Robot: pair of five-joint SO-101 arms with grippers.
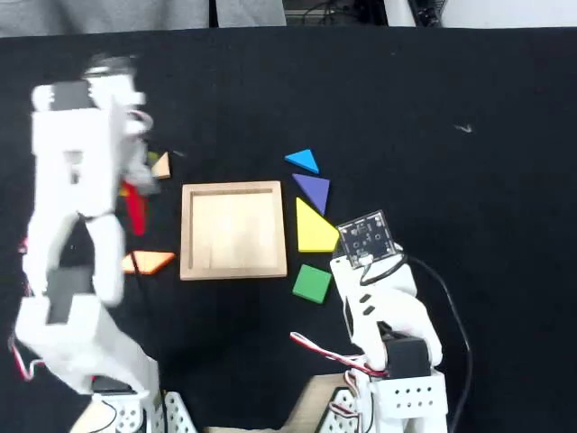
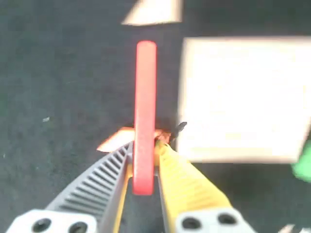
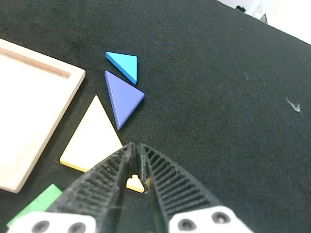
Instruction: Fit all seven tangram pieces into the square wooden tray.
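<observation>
A black cloth (image 1: 487, 234) covers the table from edge to edge, matt and slightly speckled. A small pale fleck (image 1: 462, 128) lies on it towards the far right corner, well apart from everything else. Beyond the table's far edge, dark cables (image 1: 329, 11) lie bunched near the middle, with a white surface (image 1: 514, 11) beside them to the right. At the near edge, a tan wooden board (image 1: 311, 401) lies on the cloth.

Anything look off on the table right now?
One thing: the red piece is clamped on edge in the jaws of the left gripper, not flat. It would probably need laying flat to fit the tray. Nothing else stands out.
</observation>
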